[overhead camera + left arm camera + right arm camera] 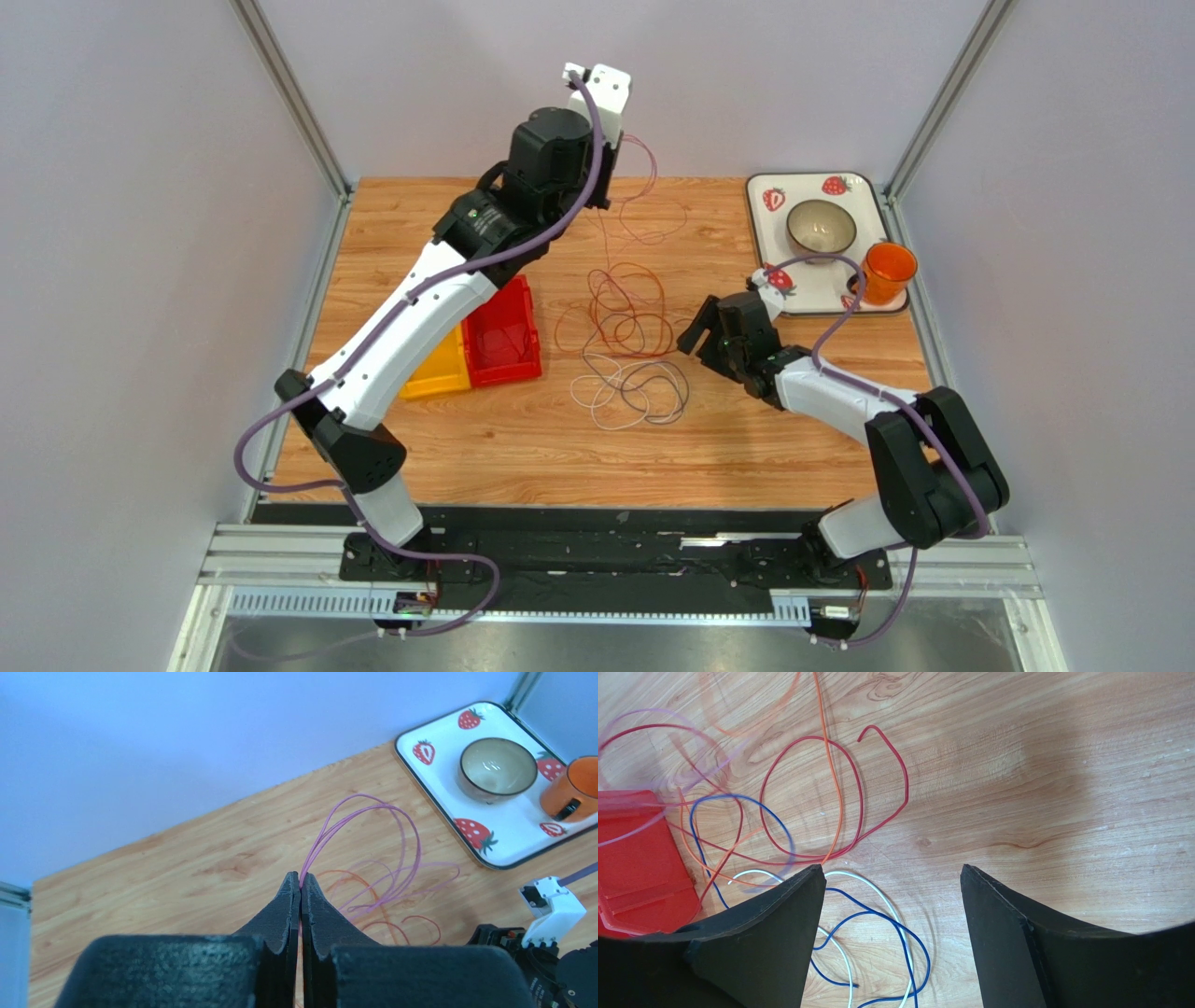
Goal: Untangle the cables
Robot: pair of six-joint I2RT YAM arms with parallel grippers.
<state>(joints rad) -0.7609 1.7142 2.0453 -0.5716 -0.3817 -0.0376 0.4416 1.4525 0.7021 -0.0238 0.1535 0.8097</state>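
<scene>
Separation seems in hand: left gripper (300,882), clamped on a purple cable (365,812), holds it high near the far edge of the counter (561,434); right gripper (892,882), jaws apart, should pin the mid-counter tangle (627,336).

Blue and white cables between fingers (773,938) of my right gripper (892,871), open to frame right. Cables (627,333) sprawl centre; red bin (501,336) blocks left of centre, strawberry tray (870,214) with orange cup (887,269) crowds upper right.
</scene>
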